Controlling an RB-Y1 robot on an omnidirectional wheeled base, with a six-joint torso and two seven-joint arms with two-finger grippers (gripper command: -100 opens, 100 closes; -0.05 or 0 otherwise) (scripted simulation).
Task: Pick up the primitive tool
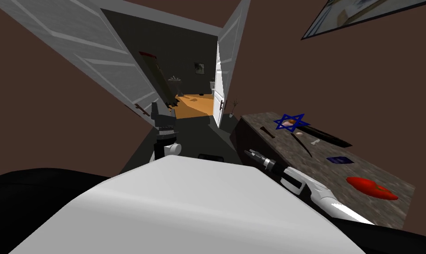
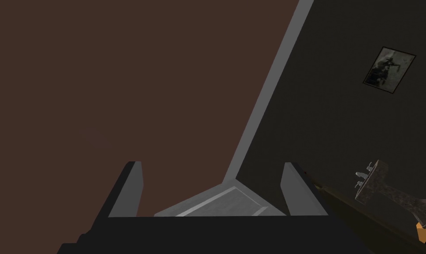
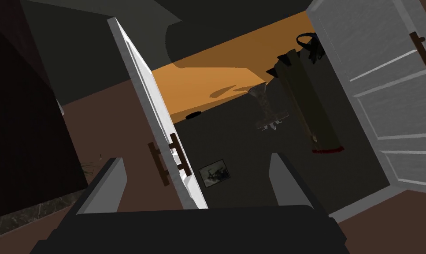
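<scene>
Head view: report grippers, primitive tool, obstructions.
Left gripper open, right gripper open, both empty. Tool likely among dark sticks on mottled table, untouched; cannot tell which. Blue star lies close beside them.

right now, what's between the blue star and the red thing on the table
In the head view, a small white piece and a dark blue square lie between the blue star and the red thing, on the mottled tabletop.
</scene>
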